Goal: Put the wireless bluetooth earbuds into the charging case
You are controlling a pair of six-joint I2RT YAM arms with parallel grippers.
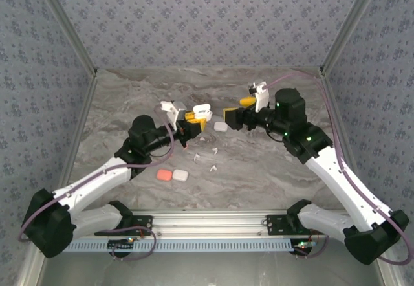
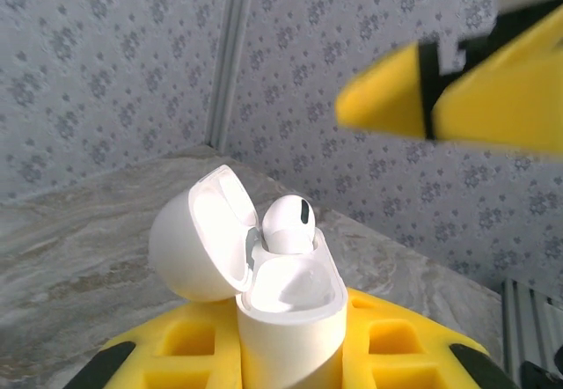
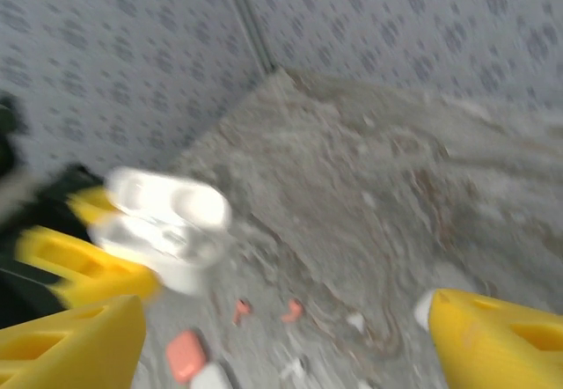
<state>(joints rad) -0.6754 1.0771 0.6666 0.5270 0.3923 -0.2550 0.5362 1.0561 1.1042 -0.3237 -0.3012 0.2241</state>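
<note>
My left gripper (image 1: 192,123) is shut on a white charging case (image 2: 290,319), which stands upright between its yellow fingers (image 2: 176,349) with the lid swung open to the left. One white earbud (image 2: 288,224) sits in the case's far socket; the near socket looks empty. My right gripper (image 1: 238,109) hovers just right of the case, open, with nothing between its yellow fingers (image 3: 70,345). Three loose white earbuds (image 1: 214,149) lie on the marble table below. Two coral-red earbuds (image 3: 239,308) lie beside each other under the case.
On the table a closed white case (image 1: 220,126) lies between the two grippers. A coral case (image 1: 164,175) and another white case (image 1: 180,176) lie side by side nearer the front rail (image 1: 207,218). Patterned walls enclose the table on three sides.
</note>
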